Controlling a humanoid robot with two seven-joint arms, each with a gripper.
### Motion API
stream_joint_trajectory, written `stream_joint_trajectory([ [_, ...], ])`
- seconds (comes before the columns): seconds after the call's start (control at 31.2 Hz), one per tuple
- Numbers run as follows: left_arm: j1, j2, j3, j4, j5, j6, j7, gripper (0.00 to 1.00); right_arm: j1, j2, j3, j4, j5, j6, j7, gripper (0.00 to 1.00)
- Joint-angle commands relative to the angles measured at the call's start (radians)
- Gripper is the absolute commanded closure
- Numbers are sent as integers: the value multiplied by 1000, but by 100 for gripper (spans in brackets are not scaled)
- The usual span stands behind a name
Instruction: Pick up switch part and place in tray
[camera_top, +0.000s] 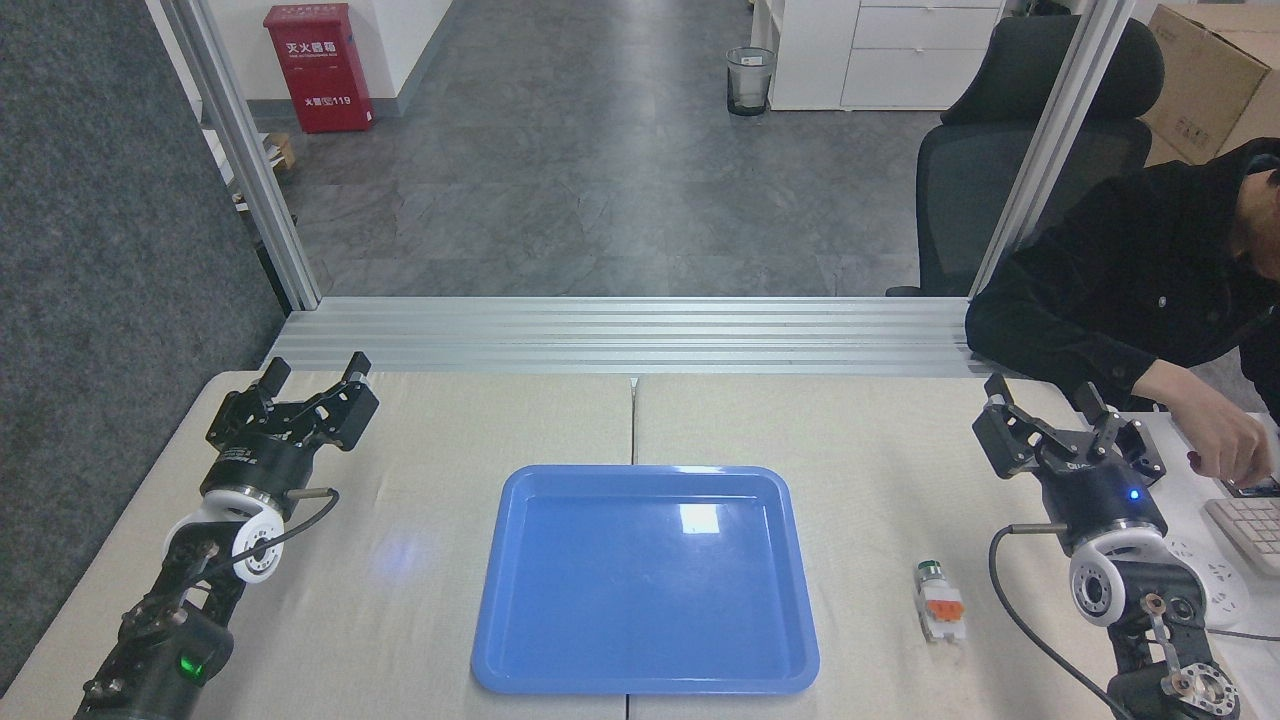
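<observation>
Nearest the camera, a large shallow glossy blue plastic tray (520, 640) with rounded corners and a raised rim lies on the beige tabletop (420, 600). Just right of it, apart from its rim, rests the small white plastic switch part (938, 601) with an orange middle and dark green button end pointing away. Both arms flank the tray: the left gripper (315, 378) and the right gripper (1046, 397) each hover with 2 fingers spread, holding nothing. At far right, a person in a black sleeve (1100, 300) reaches toward a keyboard (1248, 528).
</observation>
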Motion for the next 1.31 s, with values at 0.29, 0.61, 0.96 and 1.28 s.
stream_joint_trajectory([
  [0.29, -1, 0, 0, 0, 0, 0, 0, 0, 0, 2, 3, -1, 0, -1, -1, 0],
  [0.61, -1, 0, 0, 0, 0, 0, 0, 0, 0, 0, 4, -1, 0, -3, -1, 0],
  [0.96, -1, 0, 0, 0, 0, 0, 0, 0, -1, 0, 4, -1, 0, -3, -3, 0],
  [1.28, 1, 0, 0, 0, 0, 0, 0, 0, 0, 0, 4, -1, 3, -4, -4, 0],
])
